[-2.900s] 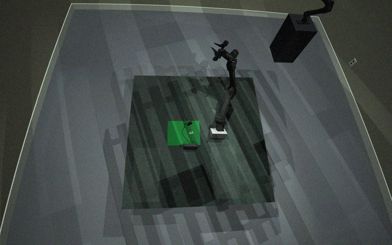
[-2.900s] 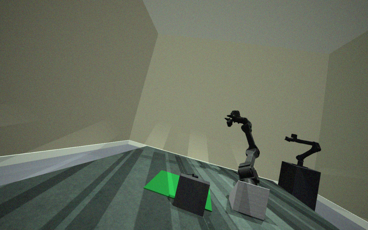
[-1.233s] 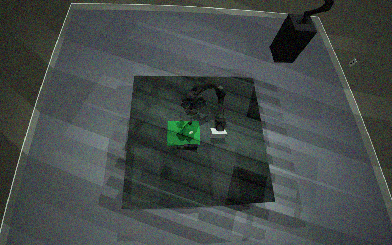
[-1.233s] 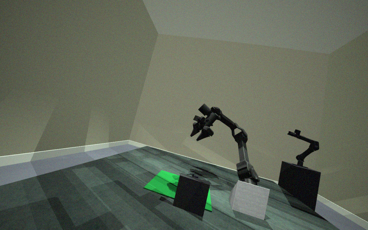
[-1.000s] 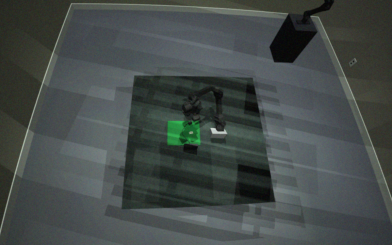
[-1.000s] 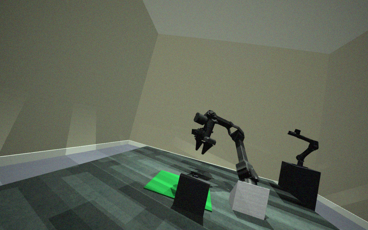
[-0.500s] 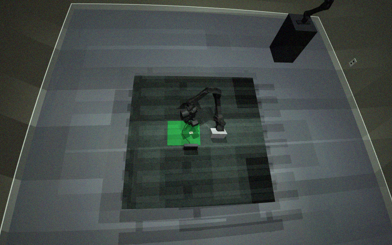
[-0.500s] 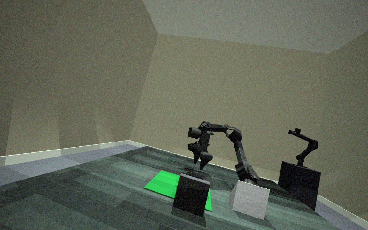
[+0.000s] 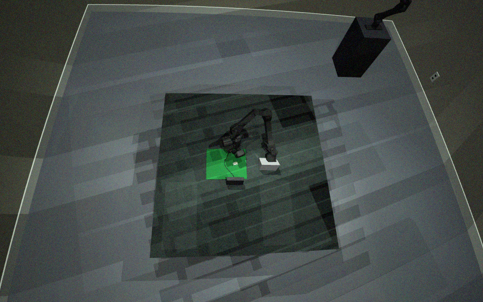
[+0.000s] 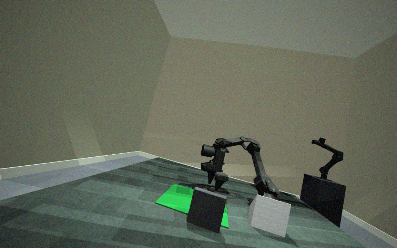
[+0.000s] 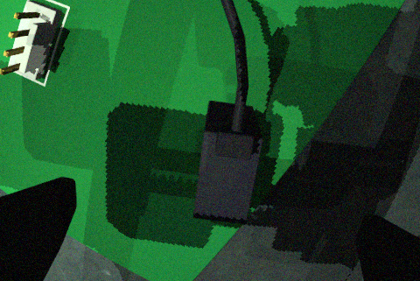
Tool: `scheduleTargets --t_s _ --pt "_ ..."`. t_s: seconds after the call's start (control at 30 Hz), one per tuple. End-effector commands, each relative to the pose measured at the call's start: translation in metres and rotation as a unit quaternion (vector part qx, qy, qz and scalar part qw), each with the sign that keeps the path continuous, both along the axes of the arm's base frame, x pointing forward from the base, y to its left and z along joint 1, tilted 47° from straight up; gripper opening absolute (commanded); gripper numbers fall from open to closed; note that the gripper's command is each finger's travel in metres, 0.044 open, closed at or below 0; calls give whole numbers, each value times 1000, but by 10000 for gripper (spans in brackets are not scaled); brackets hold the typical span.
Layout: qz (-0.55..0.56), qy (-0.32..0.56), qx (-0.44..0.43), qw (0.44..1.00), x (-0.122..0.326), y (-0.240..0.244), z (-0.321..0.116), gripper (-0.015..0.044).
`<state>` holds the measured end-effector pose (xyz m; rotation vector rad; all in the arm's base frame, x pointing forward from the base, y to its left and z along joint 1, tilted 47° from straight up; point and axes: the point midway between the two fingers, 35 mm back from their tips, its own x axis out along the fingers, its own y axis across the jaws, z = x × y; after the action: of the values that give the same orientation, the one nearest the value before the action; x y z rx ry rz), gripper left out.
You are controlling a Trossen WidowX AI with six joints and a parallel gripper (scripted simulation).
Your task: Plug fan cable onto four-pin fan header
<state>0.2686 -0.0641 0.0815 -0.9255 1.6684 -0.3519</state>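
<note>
1. Your gripper [image 10: 213, 187] [image 11: 222, 216] hangs fingers down, spread wide and holding nothing, likely to straddle the plug [image 11: 227, 173].
2. The plug lies over the green board [image 9: 216, 170] [image 10: 175, 197] [image 11: 144, 75], apart from the four-pin header [image 9: 235, 163] [image 11: 32, 40].

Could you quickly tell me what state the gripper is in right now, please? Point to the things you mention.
Gripper [image 10: 213, 186]: open, holding nothing; the plug [image 11: 227, 175] lies between the spread fingers in the wrist view, ungripped.
</note>
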Motion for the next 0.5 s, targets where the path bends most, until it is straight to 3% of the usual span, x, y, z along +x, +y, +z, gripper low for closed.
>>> scheduleTargets --t_s 0.0,0.47 --pt "2 0 -2 1000 -1 -5 -4 440" --pt "2 0 -2 1000 -2 -22 -19 440"
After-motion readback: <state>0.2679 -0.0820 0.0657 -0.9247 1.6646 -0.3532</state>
